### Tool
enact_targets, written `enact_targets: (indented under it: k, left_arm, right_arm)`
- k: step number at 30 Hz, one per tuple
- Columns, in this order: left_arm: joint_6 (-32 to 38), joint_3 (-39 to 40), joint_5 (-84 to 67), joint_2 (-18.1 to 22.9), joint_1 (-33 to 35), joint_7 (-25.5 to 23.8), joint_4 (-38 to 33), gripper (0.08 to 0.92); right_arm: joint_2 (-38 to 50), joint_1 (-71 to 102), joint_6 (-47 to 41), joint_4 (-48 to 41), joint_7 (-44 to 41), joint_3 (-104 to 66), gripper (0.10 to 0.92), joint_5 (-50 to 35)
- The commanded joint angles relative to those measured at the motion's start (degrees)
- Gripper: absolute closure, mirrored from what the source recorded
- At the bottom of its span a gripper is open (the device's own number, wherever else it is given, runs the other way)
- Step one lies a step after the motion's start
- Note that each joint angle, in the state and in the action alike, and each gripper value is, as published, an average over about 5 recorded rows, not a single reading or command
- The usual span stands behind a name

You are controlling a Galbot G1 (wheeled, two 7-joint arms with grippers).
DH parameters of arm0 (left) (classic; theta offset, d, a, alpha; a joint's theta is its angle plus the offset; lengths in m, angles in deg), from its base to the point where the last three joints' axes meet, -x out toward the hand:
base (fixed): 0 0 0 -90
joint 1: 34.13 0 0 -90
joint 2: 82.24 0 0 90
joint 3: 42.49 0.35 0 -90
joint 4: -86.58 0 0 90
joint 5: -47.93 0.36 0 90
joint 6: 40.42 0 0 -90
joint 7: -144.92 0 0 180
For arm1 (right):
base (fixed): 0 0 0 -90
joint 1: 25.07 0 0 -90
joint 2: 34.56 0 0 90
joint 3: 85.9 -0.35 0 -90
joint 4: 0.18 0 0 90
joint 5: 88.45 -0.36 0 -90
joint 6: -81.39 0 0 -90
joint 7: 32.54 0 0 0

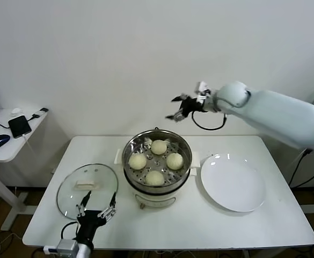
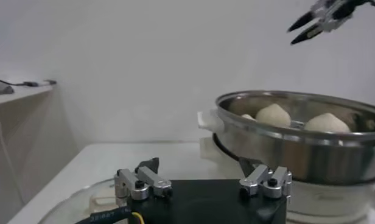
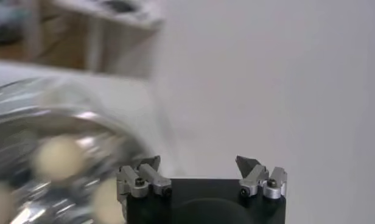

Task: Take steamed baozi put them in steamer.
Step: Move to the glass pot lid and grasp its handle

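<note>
The steamer [image 1: 158,183], a shiny steel pot on a cream-white base, stands mid-table. Several cream-white baozi lie on its perforated tray, among them one at the back [image 1: 158,146], one at the left [image 1: 138,160] and one at the front [image 1: 155,178]. My right gripper [image 1: 176,108] is open and empty, held high above and behind the steamer's back rim. In the right wrist view [image 3: 198,163] blurred baozi [image 3: 58,157] show below it. My left gripper [image 1: 97,206] is open and empty, low at the table's front left. In the left wrist view [image 2: 199,164] the steamer [image 2: 297,143] is just beyond it.
An empty white plate [image 1: 233,183] lies right of the steamer. A round glass lid [image 1: 87,188] with a white handle lies left of it, under my left gripper. A side table [image 1: 12,141] with a phone and a mouse stands at far left.
</note>
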Motion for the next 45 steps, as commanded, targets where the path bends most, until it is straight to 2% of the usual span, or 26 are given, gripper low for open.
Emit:
enact_targets:
  k: [1,6,10,19,28,31,33,36,39,42,45]
  left_arm:
    - [-0.3,-0.2,-0.3,-0.3,-1.0,1.4,0.0,0.177]
    - [-0.7,-0.6,-2.7,-0.8,-3.0,4.8,0.3,0.177]
    - [-1.1,-0.5,-3.5,-1.9,-4.1,5.9,0.8,0.177]
    - [-1.1,-0.6,3.6,-4.0,-7.4,4.9,3.5,0.177]
    - [6.6,-2.0,13.3,-6.8,-8.6,4.1,8.9,0.177]
    - [9.2,-2.1,20.2,-7.9,-8.6,7.7,11.0,0.177]
    - [11.8,-2.6,28.9,-8.7,-8.9,12.6,13.3,0.177]
    - [15.3,-3.7,47.0,-10.2,-9.6,20.0,18.3,0.177]
    - [17.0,-4.2,63.1,-12.3,-10.3,25.3,23.8,0.177]
    - [17.5,-3.6,71.6,-13.8,-10.9,28.3,29.1,0.177]
    - [16.5,-2.8,75.9,-14.5,-11.5,28.8,33.4,0.177]
  right_arm:
    - [19.2,54.4,0.1,17.3,25.5,-62.8,0.203,9.8]
    - [13.5,85.9,4.1,22.3,23.5,-91.3,0.203,16.0]
    - [4.1,99.0,11.0,22.9,21.1,-101.3,0.203,20.3]
    - [-15.4,110.3,21.0,22.1,16.0,-106.1,0.203,28.2]
    - [-24.4,111.6,24.0,20.3,14.9,-102.9,0.203,32.8]
    - [-25.5,111.6,23.6,20.7,15.2,-101.7,0.203,34.0]
    - [-25.9,111.4,22.9,21.1,15.4,-100.8,0.203,34.8]
    - [-26.2,111.1,21.8,21.6,15.6,-99.8,0.203,35.5]
    - [-26.3,110.6,21.0,21.8,15.8,-99.2,0.203,36.2]
    - [-26.3,110.2,20.5,21.8,16.1,-98.8,0.203,36.3]
    - [-26.1,109.9,20.1,21.9,16.5,-98.8,0.203,36.3]
